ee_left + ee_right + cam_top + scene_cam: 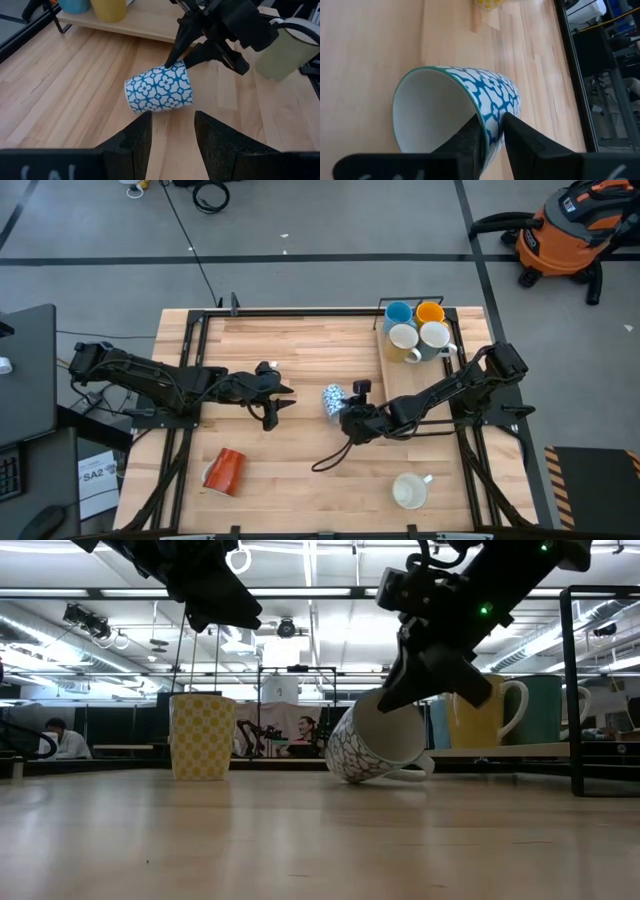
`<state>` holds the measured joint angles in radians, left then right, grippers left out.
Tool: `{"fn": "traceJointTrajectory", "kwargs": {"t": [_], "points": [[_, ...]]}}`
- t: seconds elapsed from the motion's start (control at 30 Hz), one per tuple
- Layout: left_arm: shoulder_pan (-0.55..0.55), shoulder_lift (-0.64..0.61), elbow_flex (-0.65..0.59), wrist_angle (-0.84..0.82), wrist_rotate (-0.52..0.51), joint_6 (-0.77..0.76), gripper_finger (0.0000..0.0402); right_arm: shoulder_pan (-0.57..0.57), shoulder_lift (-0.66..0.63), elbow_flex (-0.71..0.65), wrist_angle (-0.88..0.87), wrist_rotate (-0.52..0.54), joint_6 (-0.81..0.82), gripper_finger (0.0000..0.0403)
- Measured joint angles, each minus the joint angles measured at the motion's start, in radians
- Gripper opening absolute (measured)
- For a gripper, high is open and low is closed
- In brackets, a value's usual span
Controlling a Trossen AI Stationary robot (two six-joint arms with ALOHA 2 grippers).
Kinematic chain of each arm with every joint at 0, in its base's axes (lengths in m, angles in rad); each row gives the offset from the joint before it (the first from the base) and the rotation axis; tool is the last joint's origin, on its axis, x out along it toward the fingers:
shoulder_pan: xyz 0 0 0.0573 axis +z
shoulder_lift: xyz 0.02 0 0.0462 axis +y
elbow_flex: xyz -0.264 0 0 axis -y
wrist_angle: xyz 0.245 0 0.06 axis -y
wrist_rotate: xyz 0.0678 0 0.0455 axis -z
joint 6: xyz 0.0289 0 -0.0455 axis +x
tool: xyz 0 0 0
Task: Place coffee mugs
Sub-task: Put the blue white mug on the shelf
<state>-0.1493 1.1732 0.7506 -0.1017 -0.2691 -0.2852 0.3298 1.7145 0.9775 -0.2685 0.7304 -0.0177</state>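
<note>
The tipped blue-and-white patterned ceramic mug (470, 107) at frame centre has its handle underneath, by the table; the right claw (492, 132) pinches its rim, while the left claw (276, 402) waits open.

Bright even overhead ceiling strips; soft shadows on table (300, 350); low view foreground blurred.

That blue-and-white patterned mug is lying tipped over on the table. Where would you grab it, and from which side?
Probably by the rim at its open mouth. The patterned mug lies on its side with the mouth facing the right gripper, so one finger can slip inside and one stay outside the thin wall, as the jaws stand now. The rounded body looks too wide to pinch.
</note>
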Motion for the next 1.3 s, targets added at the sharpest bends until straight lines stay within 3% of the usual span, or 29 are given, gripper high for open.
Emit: {"fn": "traceJointTrajectory", "kwargs": {"t": [0.47,0.63,0.9,1.03,1.3], "points": [[0.0,0.0,0.0,0.0,0.0,0.0,0.0155,-0.001,0.0,0.0,0.053,0.017,0.002,0.0029],[0.0,0.0,0.0,0.0,0.0,0.0,0.0155,-0.001,0.0,0.0,0.066,0.015,0.002,0.0032],[0.0,0.0,0.0,0.0,0.0,0.0,0.0155,-0.004,-0.019,0.052,0.058,-0.074,0.0,0.0029],[0.0,0.0,0.0,-0.001,0.0,0.0,0.0155,-0.02,-0.032,0.126,-0.042,-0.172,0.001,0.0029],[0.0,0.0,0.0,-0.002,0.0,0.0,0.0155,-0.055,-0.034,0.349,-0.416,-0.281,0.011,0.003]]}}
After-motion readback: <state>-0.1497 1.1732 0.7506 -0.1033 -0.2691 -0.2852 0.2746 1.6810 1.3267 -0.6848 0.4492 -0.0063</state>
